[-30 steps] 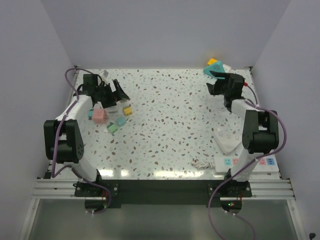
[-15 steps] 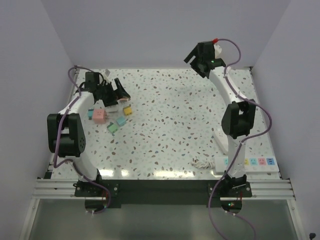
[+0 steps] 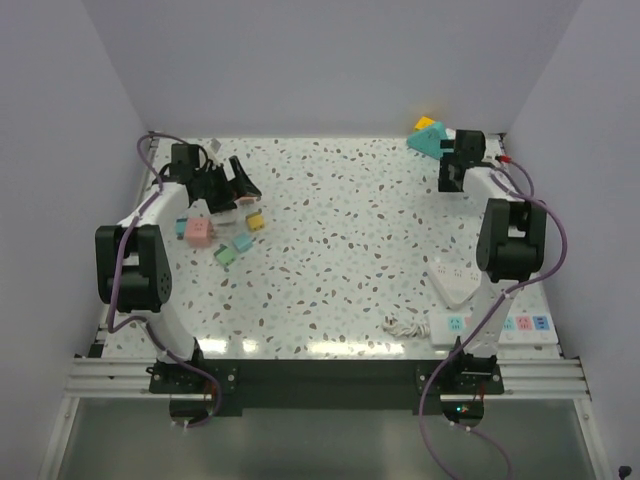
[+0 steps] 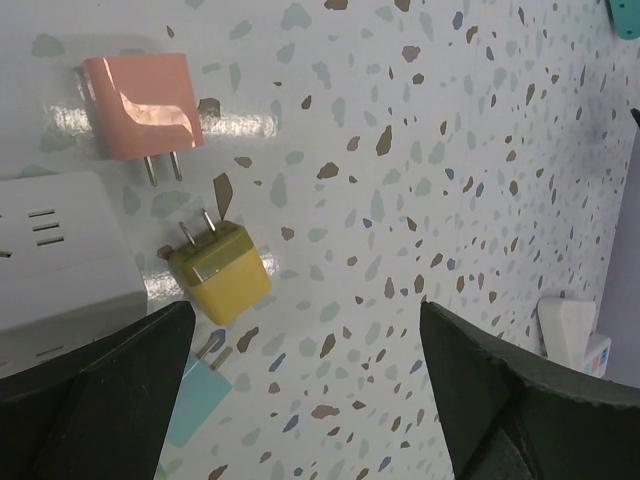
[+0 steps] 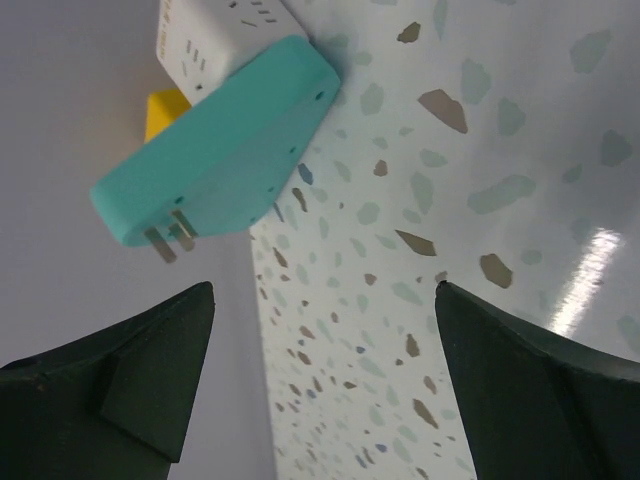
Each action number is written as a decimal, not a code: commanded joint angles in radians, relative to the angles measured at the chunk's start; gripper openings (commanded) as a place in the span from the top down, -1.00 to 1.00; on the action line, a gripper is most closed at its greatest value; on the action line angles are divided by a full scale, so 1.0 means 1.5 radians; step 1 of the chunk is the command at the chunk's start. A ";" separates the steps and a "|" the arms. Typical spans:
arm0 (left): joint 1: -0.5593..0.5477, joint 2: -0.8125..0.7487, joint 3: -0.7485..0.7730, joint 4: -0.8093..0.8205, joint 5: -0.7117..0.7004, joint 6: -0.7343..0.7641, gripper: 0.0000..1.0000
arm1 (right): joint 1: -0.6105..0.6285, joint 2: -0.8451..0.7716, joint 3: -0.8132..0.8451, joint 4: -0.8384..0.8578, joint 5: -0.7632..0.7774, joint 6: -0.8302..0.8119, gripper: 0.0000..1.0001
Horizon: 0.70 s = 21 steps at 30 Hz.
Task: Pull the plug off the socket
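From my right wrist camera I see the gripper [image 5: 322, 300] with its two dark fingers [image 5: 120, 390] spread wide in the lower corners of the frame and nothing between them. In the upper left lies a teal plug [image 5: 215, 145], its two metal prongs [image 5: 170, 232] bare and pointing lower right. Its other end meets a white socket strip [image 5: 215, 30] at the top edge. A yellow block [image 5: 165, 110] peeks out behind, by the grey wall [image 5: 60, 100]. The speckled desk [image 5: 480, 150] fills the right.
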State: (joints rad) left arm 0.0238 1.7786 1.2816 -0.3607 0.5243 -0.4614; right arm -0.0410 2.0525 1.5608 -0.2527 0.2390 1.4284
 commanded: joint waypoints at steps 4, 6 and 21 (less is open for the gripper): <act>-0.002 -0.017 0.012 0.009 -0.004 0.001 -1.00 | -0.028 0.001 -0.041 0.267 -0.035 0.309 -0.91; -0.003 -0.014 0.015 0.007 -0.007 0.001 -1.00 | -0.038 0.022 -0.064 0.322 -0.038 0.350 -0.91; -0.004 0.006 0.045 -0.025 -0.042 0.007 -1.00 | -0.052 0.286 0.186 0.352 -0.175 0.462 -0.88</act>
State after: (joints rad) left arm 0.0238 1.7916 1.3128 -0.3847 0.4812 -0.4606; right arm -0.1204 2.4310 1.7603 0.2352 0.0273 1.9724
